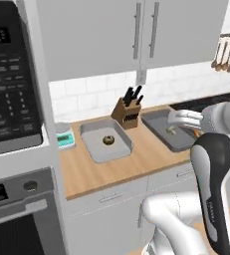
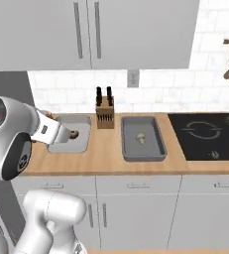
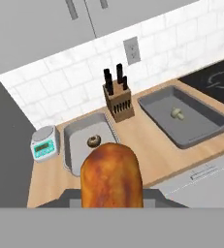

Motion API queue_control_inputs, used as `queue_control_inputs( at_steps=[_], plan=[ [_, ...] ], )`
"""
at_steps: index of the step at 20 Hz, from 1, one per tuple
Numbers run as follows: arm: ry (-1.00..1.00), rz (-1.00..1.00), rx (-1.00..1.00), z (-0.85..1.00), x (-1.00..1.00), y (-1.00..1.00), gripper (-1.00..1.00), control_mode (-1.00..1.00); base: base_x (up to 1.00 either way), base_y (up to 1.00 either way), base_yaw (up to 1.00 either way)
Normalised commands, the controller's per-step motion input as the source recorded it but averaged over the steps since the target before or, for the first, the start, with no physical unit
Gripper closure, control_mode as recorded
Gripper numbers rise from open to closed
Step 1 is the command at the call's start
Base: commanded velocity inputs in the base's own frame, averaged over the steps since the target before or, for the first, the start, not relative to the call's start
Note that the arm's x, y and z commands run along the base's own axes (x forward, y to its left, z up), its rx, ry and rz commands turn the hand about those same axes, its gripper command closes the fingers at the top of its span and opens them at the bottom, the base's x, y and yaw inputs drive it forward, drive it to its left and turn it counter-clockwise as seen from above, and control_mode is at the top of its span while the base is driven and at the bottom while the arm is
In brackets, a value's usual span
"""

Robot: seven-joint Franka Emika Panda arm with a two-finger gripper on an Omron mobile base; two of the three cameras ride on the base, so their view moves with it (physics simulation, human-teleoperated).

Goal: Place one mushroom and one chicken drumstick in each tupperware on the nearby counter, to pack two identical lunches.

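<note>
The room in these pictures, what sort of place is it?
A home kitchen, rendered rather than real. A wooden counter over cabinet fronts carries a knife block, a black stovetop sits beside it, and a microwave stands at the left.

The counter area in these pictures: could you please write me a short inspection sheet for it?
Surface: wooden counter over pale cabinet fronts.
Job's things: light grey tupperware holds one brown mushroom; dark grey tupperware holds one pale mushroom; one chicken drumstick sits in the gripper, close to the hand camera. No drumstick in either tupperware yet.
Clutter: knife block between the two containers; small scale with teal display at the counter's left end.
Gripper: shut on the chicken drumstick.
Cables: nothing seen.
Surroundings: black stovetop, wall outlet, hanging wooden spoons, microwave, upper cabinets.
</note>
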Motion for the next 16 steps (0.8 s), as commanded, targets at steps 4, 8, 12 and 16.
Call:
queue_control_inputs(
  at_steps=[4,8,12,16],
  plan=[
    [0.00,0.00,0.00,0.00,0.00,0.00,1.00,1.00,0.84,-0.49,0.55],
    [0.00,0.00,0.00,0.00,0.00,0.00,1.00,1.00,0.59,-0.52,0.50],
    [0.05,0.03,0.00,-0.14,0.12,0.02,1.00,-1.00,0.41,-0.11,0.24],
    [0.28,0.10,0.00,-0.77,0.19,0.24,1.00,-1.00,0.00,0.00,0.00]
  ],
)
